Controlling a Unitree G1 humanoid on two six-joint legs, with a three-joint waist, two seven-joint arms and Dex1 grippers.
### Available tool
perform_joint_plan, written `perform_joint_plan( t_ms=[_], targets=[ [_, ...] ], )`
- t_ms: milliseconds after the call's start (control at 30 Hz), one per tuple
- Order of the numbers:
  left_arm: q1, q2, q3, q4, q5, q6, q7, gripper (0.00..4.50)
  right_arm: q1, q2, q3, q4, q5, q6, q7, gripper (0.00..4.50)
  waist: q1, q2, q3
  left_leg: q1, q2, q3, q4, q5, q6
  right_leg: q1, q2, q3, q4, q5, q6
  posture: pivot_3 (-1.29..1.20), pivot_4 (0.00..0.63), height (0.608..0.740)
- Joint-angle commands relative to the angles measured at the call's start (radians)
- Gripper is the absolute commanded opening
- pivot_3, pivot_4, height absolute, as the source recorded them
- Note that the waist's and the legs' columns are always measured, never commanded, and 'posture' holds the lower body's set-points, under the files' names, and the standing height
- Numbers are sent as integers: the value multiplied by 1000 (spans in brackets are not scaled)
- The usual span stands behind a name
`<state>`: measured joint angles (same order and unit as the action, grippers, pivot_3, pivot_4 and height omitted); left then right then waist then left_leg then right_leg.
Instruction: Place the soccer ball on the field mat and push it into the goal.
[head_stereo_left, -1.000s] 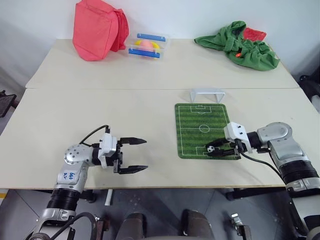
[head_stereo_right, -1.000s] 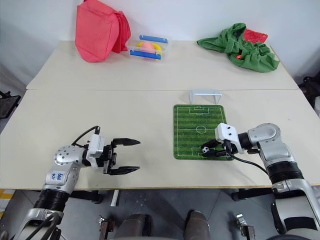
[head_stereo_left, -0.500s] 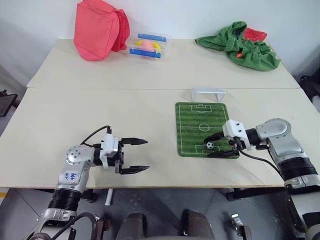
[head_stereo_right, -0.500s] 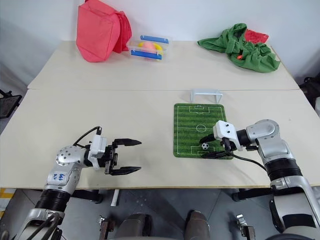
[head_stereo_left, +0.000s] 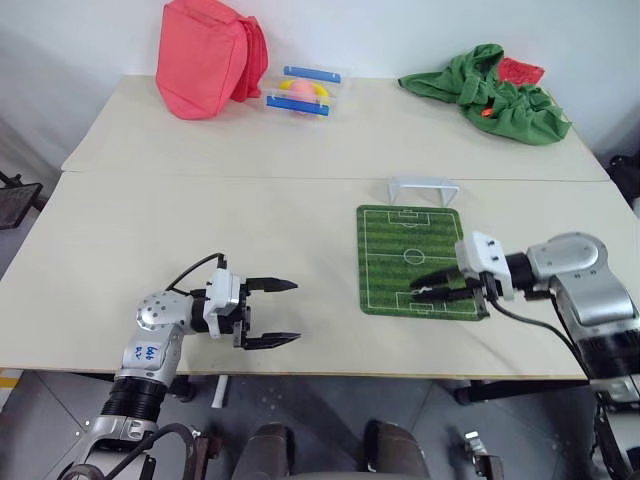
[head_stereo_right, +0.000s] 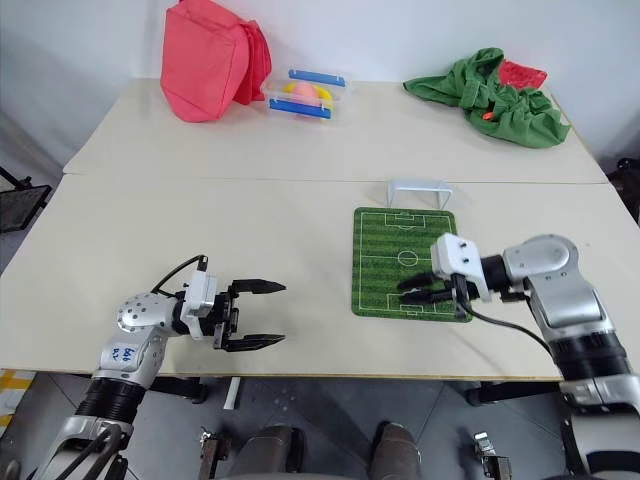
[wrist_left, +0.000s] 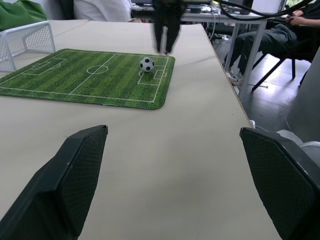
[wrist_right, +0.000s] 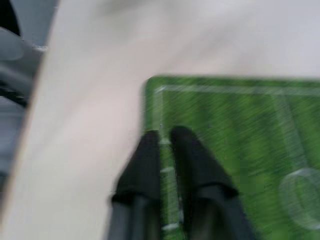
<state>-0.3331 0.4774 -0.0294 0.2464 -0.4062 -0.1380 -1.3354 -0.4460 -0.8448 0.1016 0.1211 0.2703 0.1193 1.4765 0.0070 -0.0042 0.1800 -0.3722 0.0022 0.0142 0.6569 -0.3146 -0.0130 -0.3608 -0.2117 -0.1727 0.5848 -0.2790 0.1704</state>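
Hard to see: in the head views the tiny white soccer ball with black patches (wrist_left: 146, 64) sits right by the right tool (head_stereo_left: 420, 291) and pretty much gets lost against its black fingers; the left wrist view shows it clearly. The right wrist view is smeared, though the two fingers, green turf, white pitch lines and pale tabletop with its edge come through there.
Cut off: the people sitting past the tabletop's end (wrist_left: 280, 30) are cropped, just legs and an arm visible.
Ball: resting free on the flat green field mat with white pitch lines (head_stereo_left: 395, 245), in the marked box at the mat's end nearest the tabletop's front edge, nothing gripping it.
Right tool: fingers pinched together with nothing between them, tips just beside the ball, over that same near end of the mat.
Left tool (head_stereo_left: 280, 313): spread wide, empty, above bare tabletop near the front edge, well apart from the mat.
Surface: pale beige tabletop (head_stereo_left: 200, 220), two slabs with a seam running across.
Back edge: crumpled red cloth bag (head_stereo_left: 205, 55), clear plastic box with blue clips (head_stereo_left: 305, 90), heap of green fabric (head_stereo_left: 495, 90).
Room: white wall behind.
Mat axis: long side runs front to back, the small white netted goal frame (head_stereo_left: 423, 187) just off its far short end, mouth facing the mat.
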Motion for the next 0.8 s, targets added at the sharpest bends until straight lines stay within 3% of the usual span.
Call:
perform_joint_plan(
  t_ms=[33, 300, 433, 600, 700, 800],
  targets=[
    [-9, 4, 1, -10, -3, -13, -11, 4500, 30, -23, -40, -33, 27, 7, -8, 18, -5, 0, 0, 0, 0, 0, 0, 0, 0, 0, 0, 0, 0, 0, 0, 0, 150, 740],
    [-25, 7, 1, 4, 0, -10, -21, 4500, -37, 56, -6, 174, -28, -69, -64, 18, -10, 0, 0, 1, 0, 1, 1, 0, 0, 0, 0, 1, 0, 0, 0, 0, 150, 740],
    [-37, 14, 3, 15, 1, -8, -28, 4500, -171, 123, -21, 363, -65, -122, -131, 18, -13, 0, 0, 1, 0, 1, 1, 0, 0, 0, 0, 1, 1, 0, 0, 0, 150, 740],
    [-67, 20, 14, 53, 8, -22, -28, 4500, -378, 148, -94, 615, -104, -236, -325, 18, -11, 1, 0, 0, 0, 1, 1, 0, 0, 0, 0, 1, 1, 0, 0, 0, 150, 740],
    [-76, 20, 20, 76, 14, -34, -21, 4500, -440, 158, -164, 603, -65, -248, -406, 18, -11, 1, 0, 0, 0, 0, -1, 0, 0, -1, 0, 1, 0, 0, 0, 0, 150, 740],
    [-76, 14, 26, 88, 15, -40, -11, 4500, -400, 151, -190, 487, -32, -198, -400, 18, -12, 1, 0, 0, 0, 0, -4, 0, 0, -1, 1, 0, -1, 0, 0, 0, 150, 740]
  ],
)
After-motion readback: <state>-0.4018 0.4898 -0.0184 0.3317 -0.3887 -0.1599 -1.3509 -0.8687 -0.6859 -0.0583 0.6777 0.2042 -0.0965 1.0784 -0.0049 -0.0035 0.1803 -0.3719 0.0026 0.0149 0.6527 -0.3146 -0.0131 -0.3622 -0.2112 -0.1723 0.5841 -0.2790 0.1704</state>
